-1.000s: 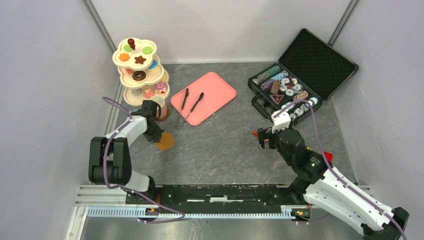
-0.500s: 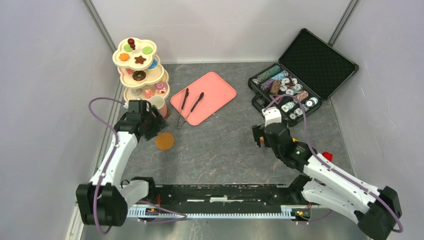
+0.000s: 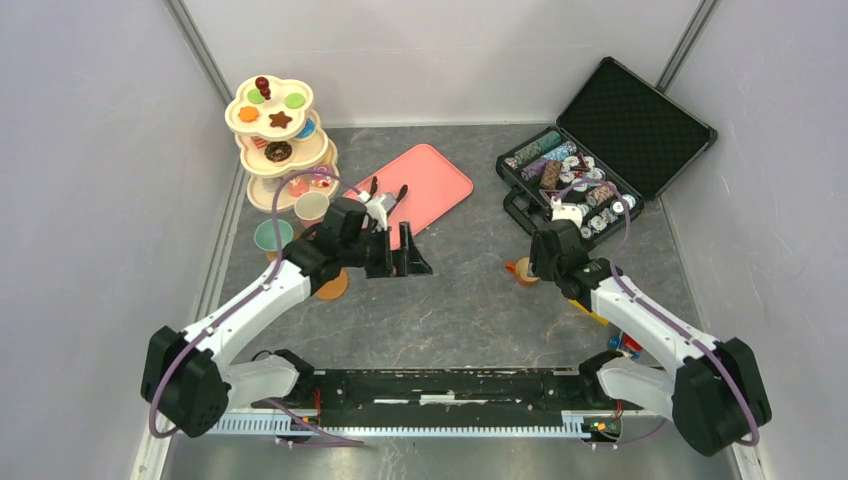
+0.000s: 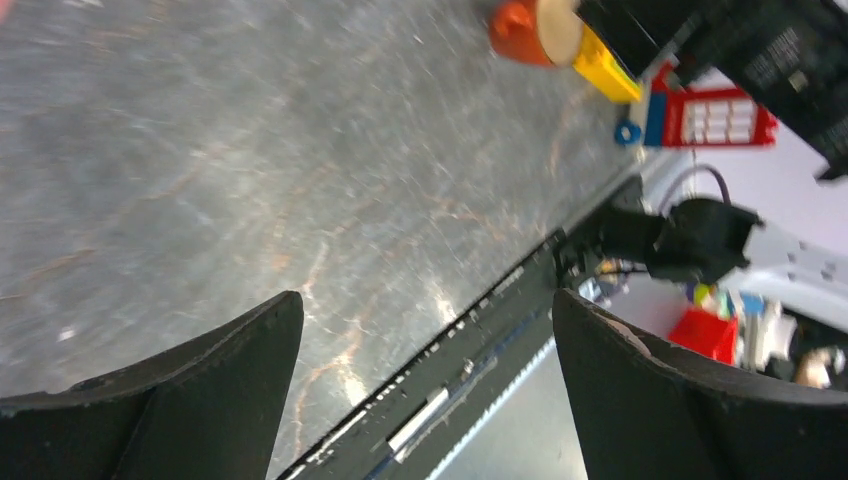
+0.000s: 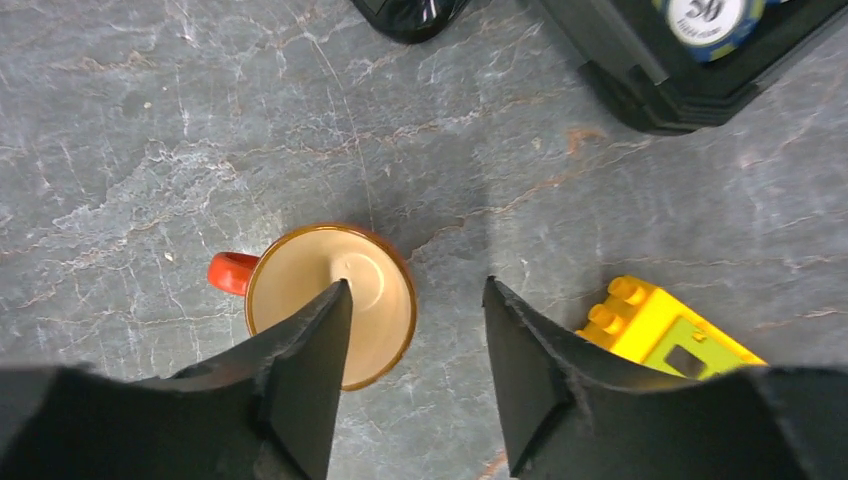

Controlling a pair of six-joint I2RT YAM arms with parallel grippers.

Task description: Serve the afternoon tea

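Toward the right side of the desk [image 3: 460, 320], the brown cup [image 5: 330, 300] stands upright, its handle pointing away from the yellow block [image 5: 670, 335] nearby, with the black chip case [image 3: 620, 130] beyond. The right tool [image 5: 417, 285] hangs over the cup part open. One finger is over the cream inside and the other is outside the rim with a gap showing, so it straddles the wall without gripping. The left tool [image 3: 405, 260] hovers by the near edge of the pink tray [image 3: 430, 180], jaws spread wide and empty. At far left the three-tier stand [image 3: 280, 150] carries toy pastries [image 3: 281, 119]. The pink cup [image 3: 312, 208] and teal cup [image 3: 272, 238] sit just in front of the stand, and a round coaster [image 3: 335, 288] shows partly beneath the left arm.
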